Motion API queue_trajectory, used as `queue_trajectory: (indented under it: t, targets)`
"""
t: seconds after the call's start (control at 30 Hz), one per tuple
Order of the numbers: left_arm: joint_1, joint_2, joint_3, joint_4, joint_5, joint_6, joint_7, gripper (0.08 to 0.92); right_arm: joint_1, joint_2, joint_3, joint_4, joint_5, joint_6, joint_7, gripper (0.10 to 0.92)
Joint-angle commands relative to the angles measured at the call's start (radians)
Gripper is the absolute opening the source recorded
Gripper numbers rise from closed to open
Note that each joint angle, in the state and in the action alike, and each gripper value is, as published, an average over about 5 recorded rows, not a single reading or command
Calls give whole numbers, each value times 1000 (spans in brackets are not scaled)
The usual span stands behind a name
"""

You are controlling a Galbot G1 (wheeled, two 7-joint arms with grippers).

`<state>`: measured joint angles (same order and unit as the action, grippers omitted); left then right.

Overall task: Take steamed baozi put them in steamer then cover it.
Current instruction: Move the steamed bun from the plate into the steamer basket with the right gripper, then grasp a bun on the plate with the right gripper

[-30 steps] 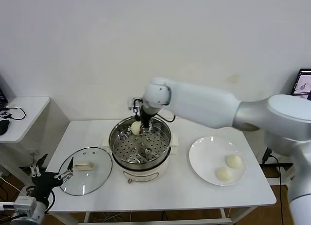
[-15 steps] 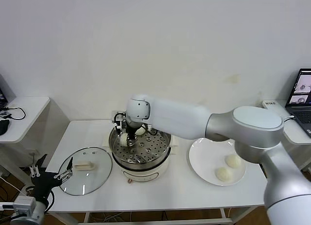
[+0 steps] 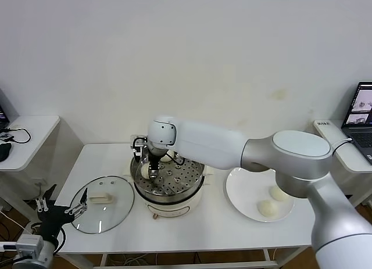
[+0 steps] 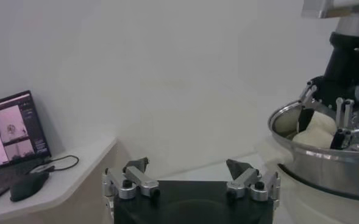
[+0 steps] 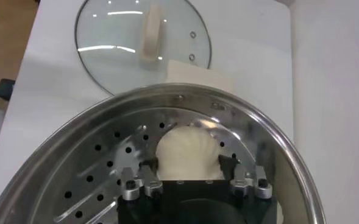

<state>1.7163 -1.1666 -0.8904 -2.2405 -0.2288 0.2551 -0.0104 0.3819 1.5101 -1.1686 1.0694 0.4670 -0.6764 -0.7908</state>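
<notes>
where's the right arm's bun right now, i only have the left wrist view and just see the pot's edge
Observer: The small round cream-white bun sits between the right gripper's jaws, low over the perforated steel tray inside the round shiny steel steamer.
Operator: any other buns in there
Observer: Yes, a second cream-white bun lies at the tray's far side.
Operator: how many left outside
Observer: Two cream-white buns remain on the flat white plate, on the steamer's right.
Operator: lid?
Observer: The round clear glass lid lies flat on the white table, left of the steamer.
</notes>
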Motion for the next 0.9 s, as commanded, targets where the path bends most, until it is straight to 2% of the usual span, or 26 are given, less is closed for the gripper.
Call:
queue_trajectory:
  t: [0.03, 0.27, 0.5, 0.73, 0.9]
  targets:
    - [2, 3, -3, -6, -1, 0, 0, 823, 79, -82, -3, 76, -9, 14, -65, 805]
    - [3, 4, -2, -14, -2, 1, 1, 823, 237, -299, -50, 238, -67, 119, -217, 823]
    - [3, 11, 5, -23, -1, 6, 1, 823, 317, -572, -80, 397, -116, 211, -305, 822]
    - [10, 13, 18, -30, 4, 11, 2, 823, 293, -826, -83, 509, -245, 300, -366, 823]
    - [15, 11, 23, -31, 9, 12, 2, 823, 160, -1003, -19, 555, -350, 350, -387, 823]
